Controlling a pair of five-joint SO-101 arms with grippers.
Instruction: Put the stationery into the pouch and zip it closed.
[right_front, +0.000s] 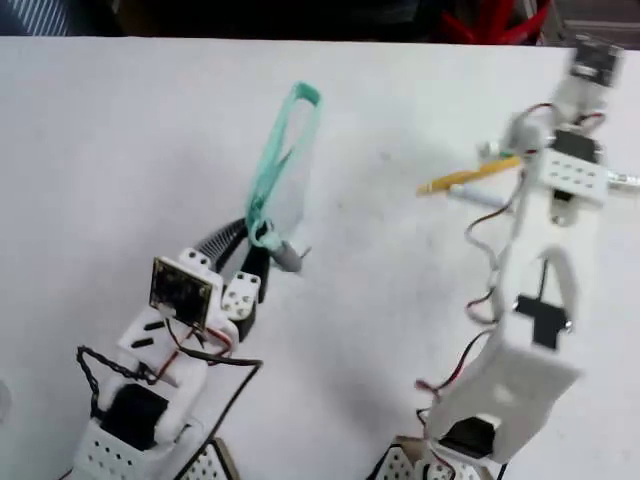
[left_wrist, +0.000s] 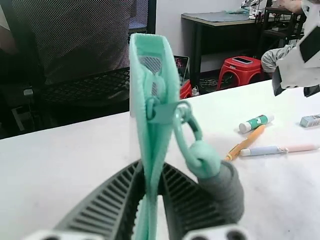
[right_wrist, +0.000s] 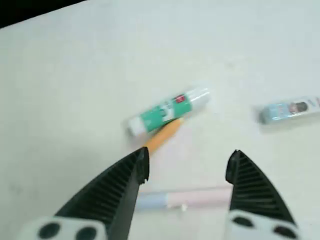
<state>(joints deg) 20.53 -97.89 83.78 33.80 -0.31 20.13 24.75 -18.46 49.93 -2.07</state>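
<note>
The pouch (left_wrist: 150, 90) is in my left end effector (left_wrist: 150, 172), whose ridged fingers are pressed together on its mint zip edge. It stands on edge and rises away from me. The left wrist view shows what the high view only hints at: the slider sits just above my fingers, and the zip pull (left_wrist: 202, 157) hangs to one side, resting against a finger. From the high view the pouch reads as a thin mint loop with clear sides, well apart from the stationery. I cannot tell whether its far end touches the surface (right_front: 120, 150).

My right end effector (right_wrist: 189, 157) is spread wide and pinches nothing. It hovers over the stationery on the far right of the surface. The right wrist view shows the layout best. The glue stick (right_wrist: 167, 112) lies with the orange pencil (right_wrist: 162, 135) touching its side. The pastel pen (right_wrist: 185, 198) lies between my two fingertips, close under them. A small pale-blue piece (right_wrist: 290, 108), perhaps an eraser, lies apart from the others. In the high view my right arm covers part of this group, and I make out the pencil and pen side by side just beside the arm. The left wrist view shows all four lying flat in the distance.

Counted: one pouch, one glue stick, one pencil, one pen, one small blue piece, and my two end effectors.
</note>
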